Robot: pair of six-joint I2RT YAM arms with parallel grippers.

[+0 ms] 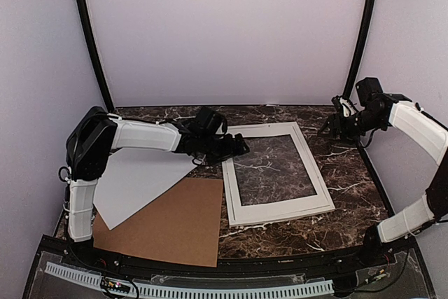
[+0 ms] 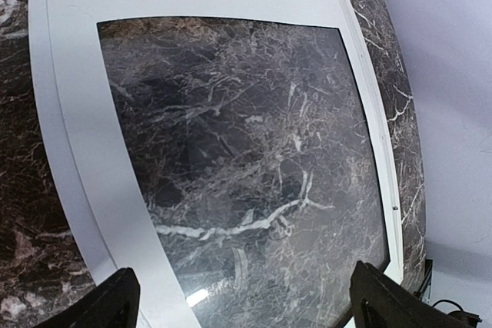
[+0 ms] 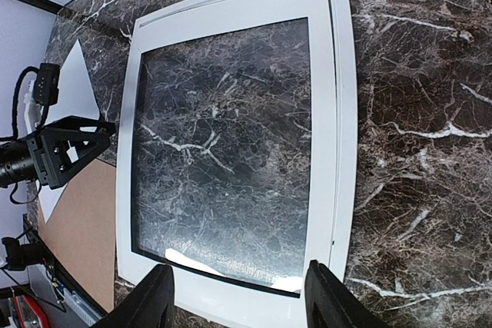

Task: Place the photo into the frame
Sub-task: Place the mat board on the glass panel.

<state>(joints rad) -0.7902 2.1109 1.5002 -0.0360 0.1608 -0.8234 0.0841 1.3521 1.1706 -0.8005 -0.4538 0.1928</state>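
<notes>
The frame (image 1: 278,211) is seen flat on the marble table (image 1: 350,187), directly beneath the left gripper (image 1: 236,147), whose jaws are spread wide and empty. The right gripper (image 1: 334,125), jaws parted on nothing, is held beside the frame's far corner.

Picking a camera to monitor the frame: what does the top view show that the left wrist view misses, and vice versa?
Only the top view: the right gripper, a white sheet and a brown cardboard sheet. Only the left wrist view: a glint on the see-through centre. Both: the white frame on the marble table, and the open left gripper.
</notes>
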